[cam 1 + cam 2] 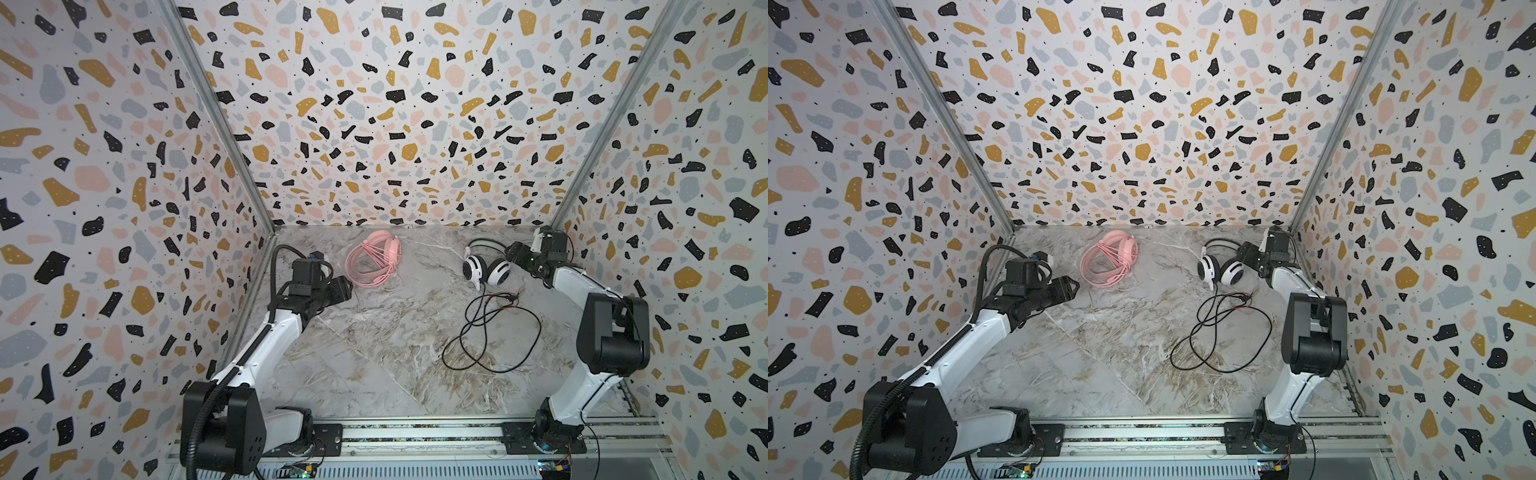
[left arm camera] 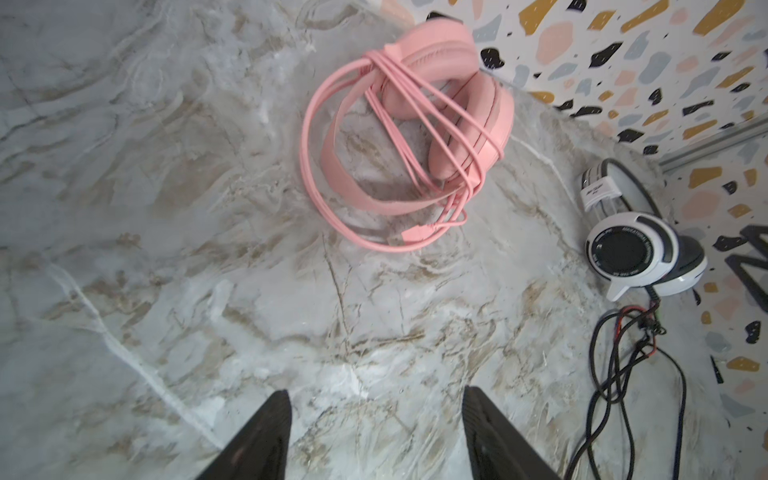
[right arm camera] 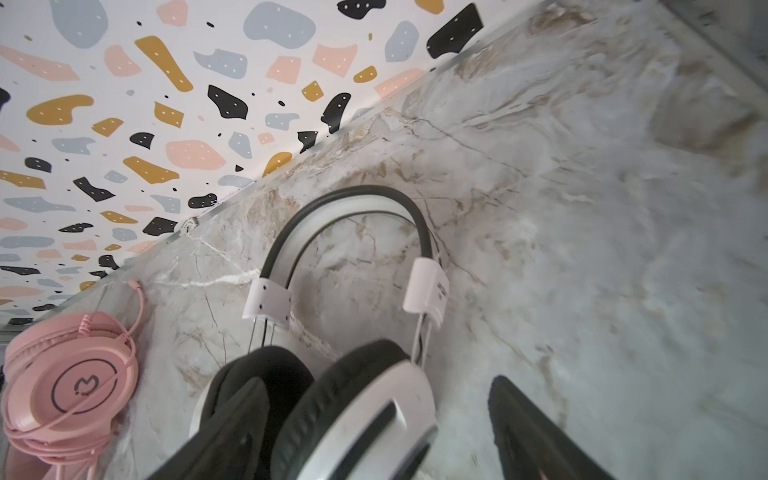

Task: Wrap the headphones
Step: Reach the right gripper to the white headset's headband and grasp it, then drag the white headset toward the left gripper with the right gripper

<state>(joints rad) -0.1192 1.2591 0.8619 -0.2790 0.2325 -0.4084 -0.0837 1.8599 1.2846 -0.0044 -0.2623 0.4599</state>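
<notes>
Marble-pattern desk (image 1: 374,332), speckled walls (image 1: 374,104). Left gripper (image 2: 376,395): fingers apart, nothing between, short of the pink headset (image 1: 374,257) at the back (pink cable (image 2: 415,124) wound round it). White-and-black headset (image 1: 486,268) back right, black cable (image 1: 490,332) in loose loops on the desk. Right gripper (image 3: 378,386): fingers wide apart above the white-and-black headset (image 3: 353,424), not clamped.

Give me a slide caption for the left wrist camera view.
Left gripper open over marble table: pink headphones wrapped in their cable, white-and-black headphones with black cable lying loose.
</notes>
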